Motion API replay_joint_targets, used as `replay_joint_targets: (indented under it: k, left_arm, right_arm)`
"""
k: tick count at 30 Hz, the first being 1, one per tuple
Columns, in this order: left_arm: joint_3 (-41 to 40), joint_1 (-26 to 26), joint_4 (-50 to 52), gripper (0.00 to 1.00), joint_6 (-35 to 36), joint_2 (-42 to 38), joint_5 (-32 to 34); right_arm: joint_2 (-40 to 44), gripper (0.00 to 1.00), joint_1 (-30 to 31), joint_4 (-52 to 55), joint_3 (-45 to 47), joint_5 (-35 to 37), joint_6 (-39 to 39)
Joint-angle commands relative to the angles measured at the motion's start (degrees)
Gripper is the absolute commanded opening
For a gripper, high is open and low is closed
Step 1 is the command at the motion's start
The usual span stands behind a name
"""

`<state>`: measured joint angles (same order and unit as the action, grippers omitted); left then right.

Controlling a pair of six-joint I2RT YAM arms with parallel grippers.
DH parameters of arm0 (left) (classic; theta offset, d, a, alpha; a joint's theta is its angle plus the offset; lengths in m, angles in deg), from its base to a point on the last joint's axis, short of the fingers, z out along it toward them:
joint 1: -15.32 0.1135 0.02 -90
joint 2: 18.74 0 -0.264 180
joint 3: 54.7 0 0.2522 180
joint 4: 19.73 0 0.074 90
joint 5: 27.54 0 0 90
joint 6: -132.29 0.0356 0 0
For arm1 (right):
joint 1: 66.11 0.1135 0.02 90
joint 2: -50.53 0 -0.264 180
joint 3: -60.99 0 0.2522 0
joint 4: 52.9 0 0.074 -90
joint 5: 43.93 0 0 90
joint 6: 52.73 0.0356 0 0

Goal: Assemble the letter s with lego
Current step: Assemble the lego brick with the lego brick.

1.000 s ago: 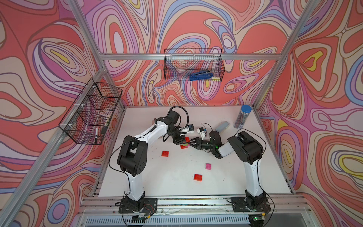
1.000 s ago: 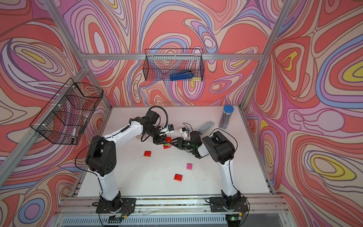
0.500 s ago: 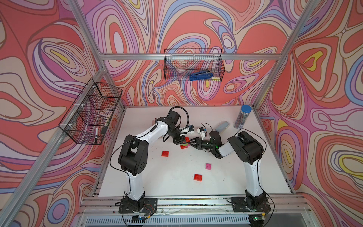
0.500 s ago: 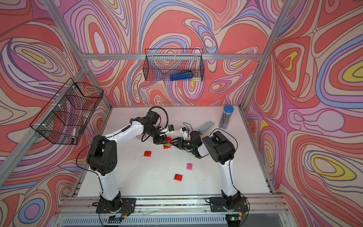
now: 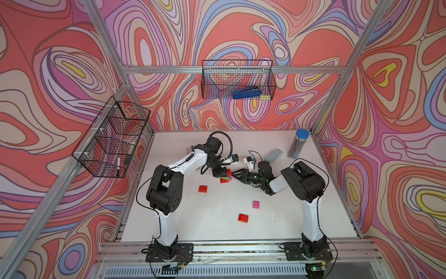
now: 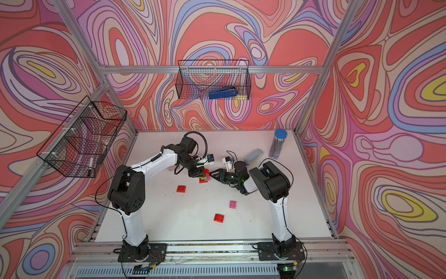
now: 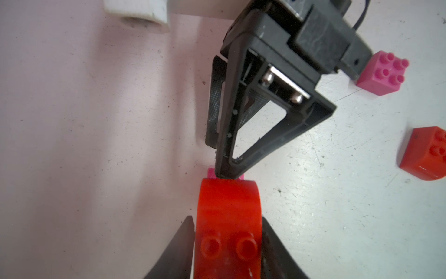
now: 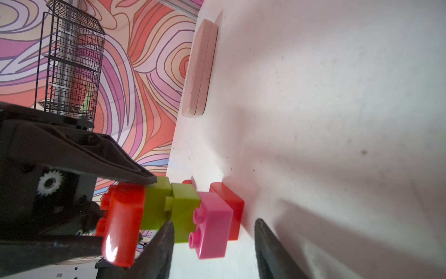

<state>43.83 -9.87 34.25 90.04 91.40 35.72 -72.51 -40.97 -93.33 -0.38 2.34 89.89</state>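
A small lego stack (image 5: 225, 178) (image 6: 204, 178) stands on the table between my two grippers. In the right wrist view it reads as a red brick (image 8: 120, 222), two lime green bricks (image 8: 183, 207), a pink brick (image 8: 212, 224) and a red base brick (image 8: 233, 205). My left gripper (image 7: 226, 218) (image 5: 220, 172) is shut on the top red brick (image 7: 228, 229). The right gripper (image 8: 214, 221) (image 5: 235, 174) is open and straddles the pink brick with gaps on both sides. Loose on the table lie two red bricks (image 5: 202, 189) (image 5: 243, 217) and a pink brick (image 5: 256, 204).
A pale blue-grey stapler (image 5: 272, 155) and a blue-capped tube (image 5: 298, 143) stand at the back right. A pink oblong case (image 8: 199, 70) lies near the back left wall. Wire baskets hang on the back wall (image 5: 237, 82) and the left wall (image 5: 113, 142).
My left jaws have narrowed onto the top red brick. The right jaws have spread slightly. Both arms have hardly moved.
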Motion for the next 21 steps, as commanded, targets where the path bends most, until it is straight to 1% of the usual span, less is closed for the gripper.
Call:
replay_joint_targets:
  k: [1, 10, 21]
  left_arm:
    - [1.47, -0.38, 1.57, 0.43, 0.42, 0.82, 0.15]
    - [1.4, -0.3, 1.71, 0.36, 0.91, 1.16, 1.08]
    - [1.36, -0.86, 1.82, 0.32, 1.14, 2.0, 2.17]
  right_arm:
    - [-4.16, 0.57, -0.27, 15.28, 3.93, 4.74, -2.16]
    - [-2.39, 0.58, -0.38, 15.58, 4.44, 4.96, -2.59]
    - [1.26, 0.58, -0.51, 21.77, 3.51, 6.25, -6.55]
